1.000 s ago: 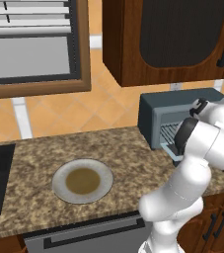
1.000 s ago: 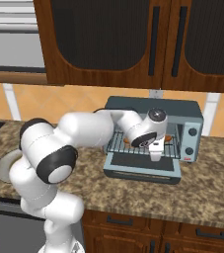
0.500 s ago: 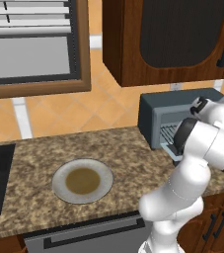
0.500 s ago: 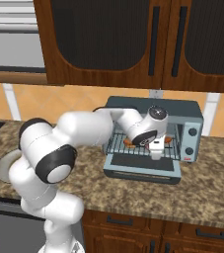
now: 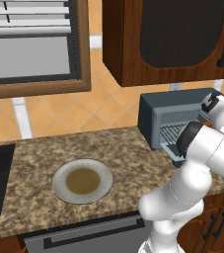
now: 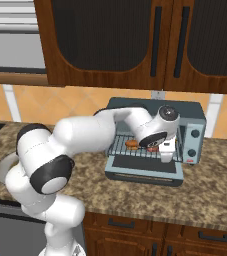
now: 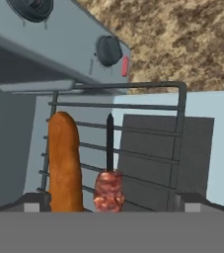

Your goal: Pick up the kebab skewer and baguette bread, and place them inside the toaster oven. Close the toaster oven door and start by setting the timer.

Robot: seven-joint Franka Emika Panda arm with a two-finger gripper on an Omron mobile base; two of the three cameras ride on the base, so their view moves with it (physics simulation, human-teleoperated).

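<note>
a: where do things stand with the food?

b: both pieces lie on the wire rack (image 7: pixel 148 133) of the toaster oven (image 6: pixel 195 117). in the hand view the baguette bread (image 7: pixel 64 160) rests across the bars, and the kebab skewer (image 7: pixel 109 170) lies just beside it, roughly parallel, not touching as far as i can tell.

a: and the gripper (image 7: pixel 111 201)?

b: released. its two tips sit wide apart at the bottom of the hand view, one on each outer side of the food, with nothing clamped between them. in the right base view it hangs right at the mouth of the oven, over the rack.

a: so the loading looks finished?

b: i'd judge so. the toaster oven door (image 6: pixel 145 170) lies dropped flat toward the front of the granite counter (image 6: pixel 210 200), so closing it and setting the timer remain.

a: how should the arm go about this step?

b: back straight out along the line of the rack, with the fingers kept spread so they don't catch the bread or drag the skewer's meat end. the rack seems pulled out over the door, so i'd avoid pressing down on it. once free, come under or behind the front edge of the door and swing it up in an arc around its hinge.

a: and the timer?

b: the knobs (image 7: pixel 108 49) sit on the panel beside the opening. which one is the timer i can't tell from here.
</note>
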